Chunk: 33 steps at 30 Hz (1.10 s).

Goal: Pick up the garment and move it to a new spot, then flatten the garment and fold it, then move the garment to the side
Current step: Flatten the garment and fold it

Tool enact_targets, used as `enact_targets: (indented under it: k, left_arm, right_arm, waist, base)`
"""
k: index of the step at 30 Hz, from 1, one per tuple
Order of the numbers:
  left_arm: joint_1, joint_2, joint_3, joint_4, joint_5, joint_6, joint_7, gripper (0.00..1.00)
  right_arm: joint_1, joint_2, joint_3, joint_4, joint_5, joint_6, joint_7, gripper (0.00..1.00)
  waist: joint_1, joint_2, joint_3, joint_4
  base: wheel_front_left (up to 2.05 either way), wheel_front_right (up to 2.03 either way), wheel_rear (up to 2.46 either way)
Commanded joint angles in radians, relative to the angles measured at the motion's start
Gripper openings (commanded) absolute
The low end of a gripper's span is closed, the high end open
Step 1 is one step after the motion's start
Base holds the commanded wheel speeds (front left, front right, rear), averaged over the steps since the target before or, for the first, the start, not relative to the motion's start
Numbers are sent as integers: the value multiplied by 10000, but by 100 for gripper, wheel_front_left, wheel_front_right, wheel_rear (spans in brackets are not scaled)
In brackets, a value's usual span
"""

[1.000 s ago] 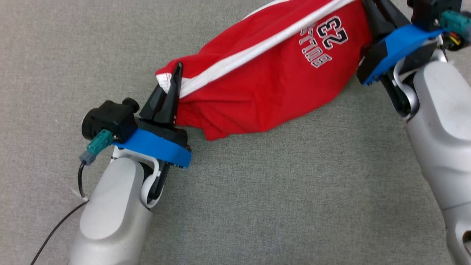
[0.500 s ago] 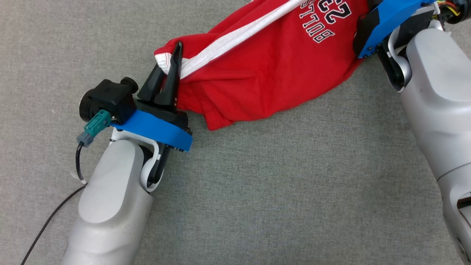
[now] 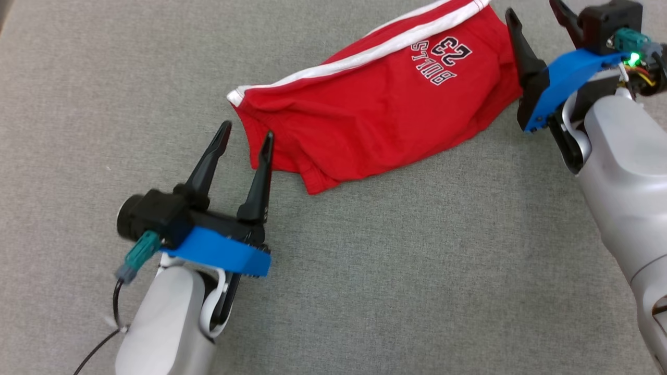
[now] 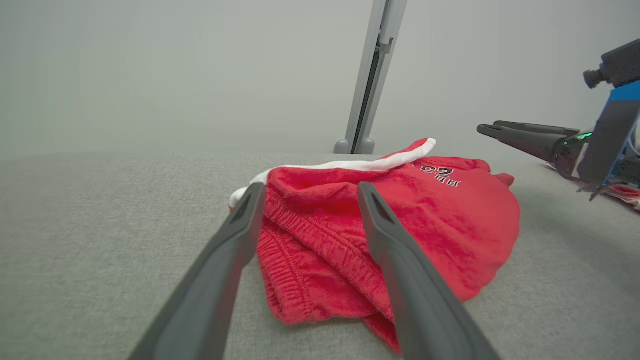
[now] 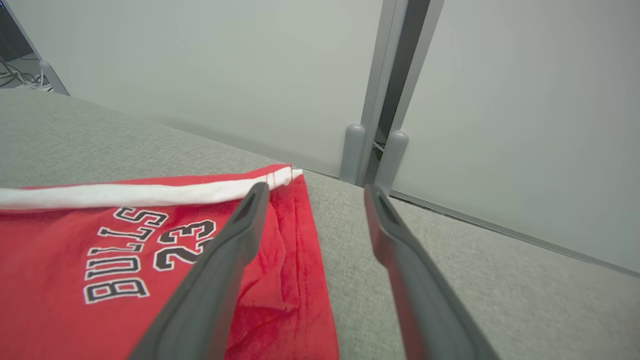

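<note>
Both pincers have just let go. A second ago each one was pinching an end of the red garment (image 3: 375, 114) and holding it stretched between them; now the left pincer (image 3: 248, 129) stands spread just short of the near-left end, and the right pincer (image 3: 530, 7) stands spread beside the far-right end, neither holding anything. In the left wrist view the open fingers frame the gathered waistband end without gripping it.

The garment lies on the grey fabric-covered desk (image 3: 391, 271), running on a slant from the left pincer up towards the right one. Its white stripe (image 3: 365, 54) runs along the far edge and the "BULLS 23" print (image 3: 435, 60) faces up.

That reads as the carry-and-place step finished — the cloth is down in its new spot. Flattening seems to be what comes next: the cloth is still rumpled, with creases across the middle and a lobe bunched at the lower left. Fresh grips at the corners would likely be needed, and a pinch there could catch more than one layer.
</note>
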Motion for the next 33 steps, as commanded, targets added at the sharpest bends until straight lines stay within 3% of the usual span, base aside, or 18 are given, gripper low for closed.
enact_targets:
  k: [1,15,24,27,33]
  left_arm:
    - [351,39,166,-236,111,75,-38,100]
    - [1873,77,2378,-2401,940,357,-33,100]
    - [2144,33,2595,-2855,829,468,-33,100]
    - [2158,35,2518,-2864,724,554,-33,100]
    - [2237,36,2513,-2742,744,590,-33,100]
  right_arm:
    - [202,-101,58,137,139,-4,-45,100]
    - [500,-473,525,974,615,-4,695,100]
    - [772,-518,826,1268,939,-4,2223,100]
    - [905,-463,967,1237,1161,-2,2635,4]
    - [1053,-511,1081,770,1655,-7,2241,0]
  waist:
    - [0,-1,-171,69]
    - [0,-1,-297,668]
    - [0,-1,-199,920]
    - [0,-1,-221,913]
    - [0,-1,-507,637]
  base:
    - [0,0,0]
    - [0,0,0]
    - [0,0,0]
    - [0,0,0]
    - [0,0,0]
